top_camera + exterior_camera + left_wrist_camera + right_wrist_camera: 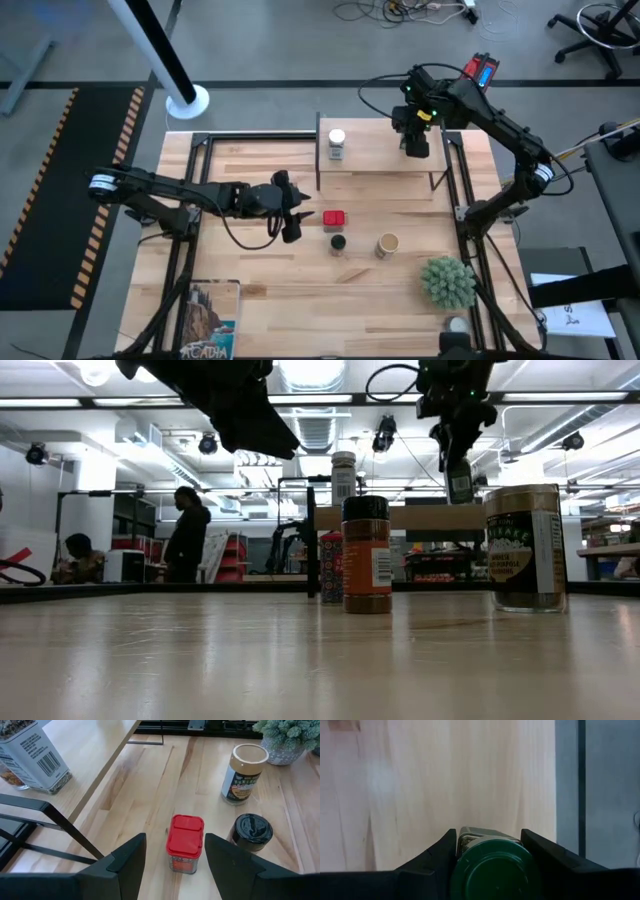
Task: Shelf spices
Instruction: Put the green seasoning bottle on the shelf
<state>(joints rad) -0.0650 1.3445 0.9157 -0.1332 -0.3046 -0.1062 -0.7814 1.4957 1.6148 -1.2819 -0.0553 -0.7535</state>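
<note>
My left gripper [296,222] hangs with its fingers spread, nothing between them, aimed at the red tin [334,218], which stands just ahead of the tips on the table; in the left wrist view the tin [185,842] sits centred in the gap, touching neither finger. A little past the tin and off to one side stands the black-lid jar [338,243], and beyond that the tan cylinder [387,244]. My worry here is the spacing: the black-lid jar [251,833] is near the tin on one finger's side, so if I drive in at a slight angle that finger could clip the jar and tip it, or shove the tin before I close. I judge a straight, level approach is what this grab needs. Further along, the shelf [385,150] already carries 2 jars near its left end. My right gripper [416,147] is over the shelf's right part, its fingers pinching the green-lid jar [495,867], lid toward the wrist camera. I cannot tell whether its base is touching the board yet; in the low view the jar [459,480] looks to hang above the shelf line. If I let go early it may drop and topple, and the shelf's right edge lies close beside the gripper, so a drift that way could send it off. 3 containers are on the table, so the job looks under half done.
</note>
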